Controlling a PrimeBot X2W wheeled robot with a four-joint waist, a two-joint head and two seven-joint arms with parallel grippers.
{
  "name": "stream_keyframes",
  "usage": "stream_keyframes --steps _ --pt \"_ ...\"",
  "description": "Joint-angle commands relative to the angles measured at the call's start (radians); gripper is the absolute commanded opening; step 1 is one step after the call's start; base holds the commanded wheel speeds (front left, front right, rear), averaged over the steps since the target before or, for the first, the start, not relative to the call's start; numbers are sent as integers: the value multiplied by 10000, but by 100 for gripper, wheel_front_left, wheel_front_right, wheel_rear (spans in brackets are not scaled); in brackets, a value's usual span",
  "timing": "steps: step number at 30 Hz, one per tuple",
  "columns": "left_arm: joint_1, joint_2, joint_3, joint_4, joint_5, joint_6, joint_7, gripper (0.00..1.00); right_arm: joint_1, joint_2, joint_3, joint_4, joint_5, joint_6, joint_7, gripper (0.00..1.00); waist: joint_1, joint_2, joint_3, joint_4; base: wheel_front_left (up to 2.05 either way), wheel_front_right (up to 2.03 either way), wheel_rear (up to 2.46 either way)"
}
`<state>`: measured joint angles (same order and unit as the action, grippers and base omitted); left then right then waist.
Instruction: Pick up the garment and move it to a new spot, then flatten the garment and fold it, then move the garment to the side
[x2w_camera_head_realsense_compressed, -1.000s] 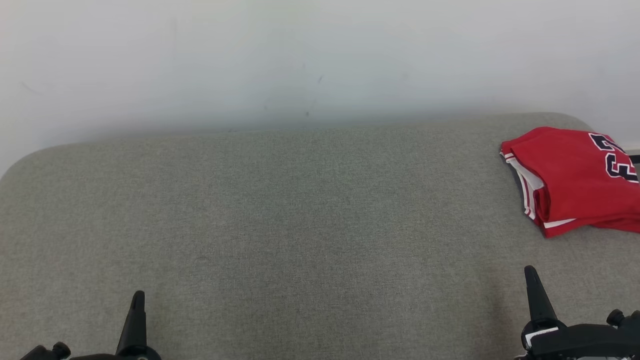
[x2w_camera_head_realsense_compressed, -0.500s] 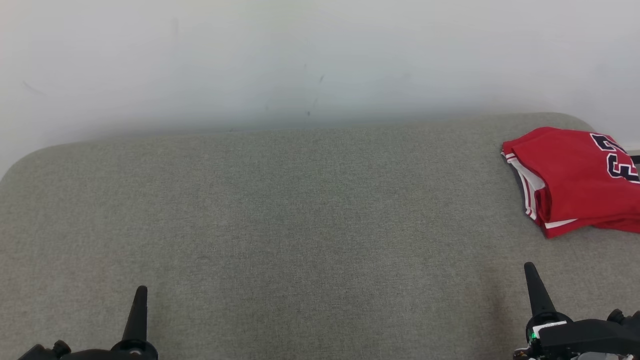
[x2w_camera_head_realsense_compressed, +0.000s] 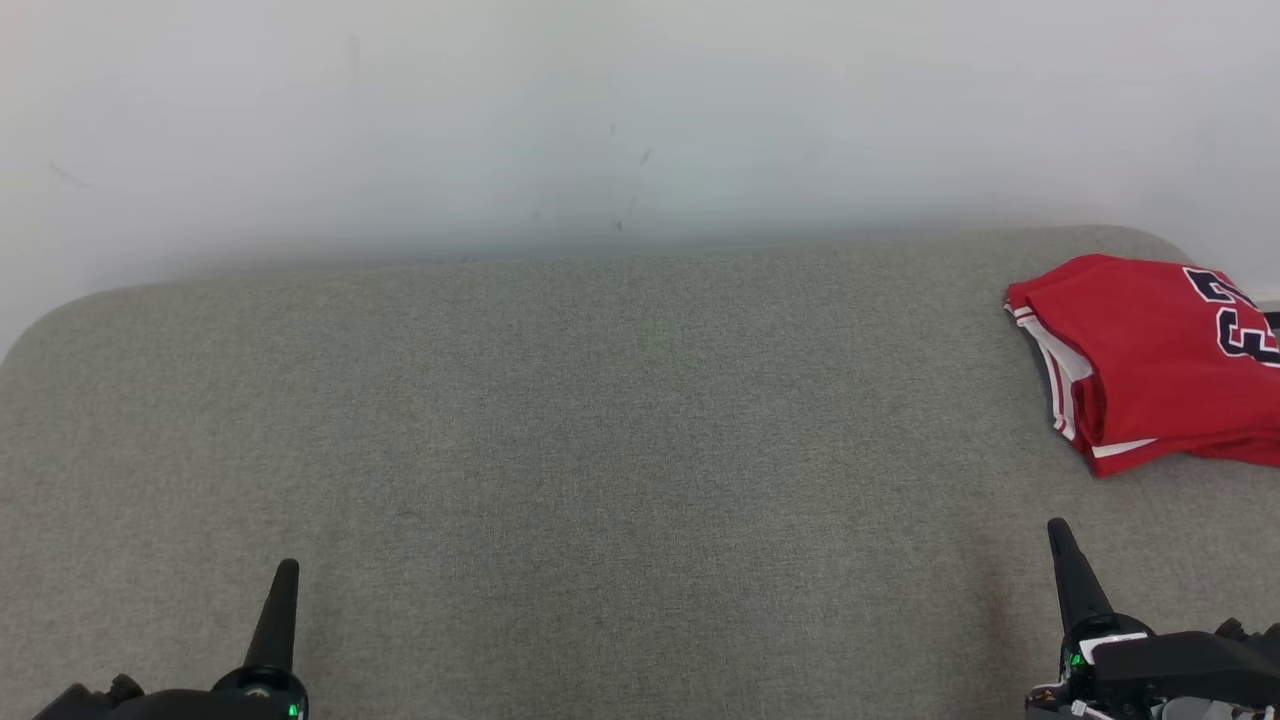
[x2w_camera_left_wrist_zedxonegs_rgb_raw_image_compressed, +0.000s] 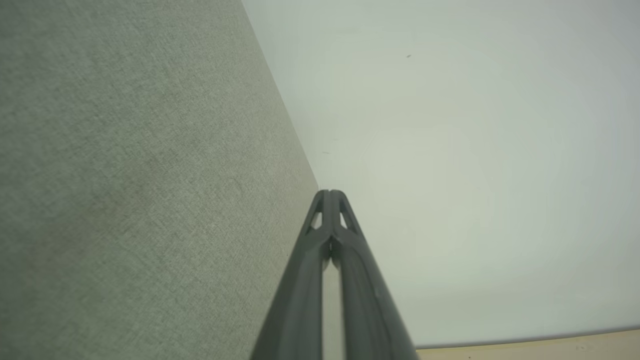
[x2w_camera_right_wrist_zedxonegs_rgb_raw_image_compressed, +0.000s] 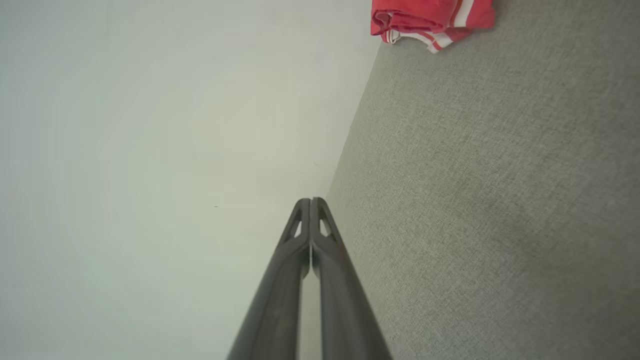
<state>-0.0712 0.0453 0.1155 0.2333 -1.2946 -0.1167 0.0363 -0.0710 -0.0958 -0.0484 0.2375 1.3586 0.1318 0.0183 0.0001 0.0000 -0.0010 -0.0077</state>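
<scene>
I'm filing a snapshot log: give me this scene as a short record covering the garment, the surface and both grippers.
garment: red garment, folded, white trim, dark lettering, at the surface's far right
surface: grey fabric surface, pale wall behind
left gripper: jaws shut, empty, far from the garment
right gripper: jaws shut, empty, nearer the garment, not touching
task stage: garment looks folded and set aside

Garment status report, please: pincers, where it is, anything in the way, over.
Left pincer shut, empty. Right pincer shut, empty. Red garment lies folded, far right of grey surface, untouched. Nothing in the way.
</scene>
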Motion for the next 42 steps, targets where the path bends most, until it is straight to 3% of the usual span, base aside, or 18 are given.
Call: stream_keyframes --steps 1,42 --pt "-165 58 9 -25 -244 -73 77 0 -154 33 -64 -52 206 -14 69 0 -1 0 1 3 0 0 0" --pt "-470 75 6 188 -3186 -157 830 0 -455 335 -492 118 2712 -21 839 0 -1 0 21 77 0 0 0"
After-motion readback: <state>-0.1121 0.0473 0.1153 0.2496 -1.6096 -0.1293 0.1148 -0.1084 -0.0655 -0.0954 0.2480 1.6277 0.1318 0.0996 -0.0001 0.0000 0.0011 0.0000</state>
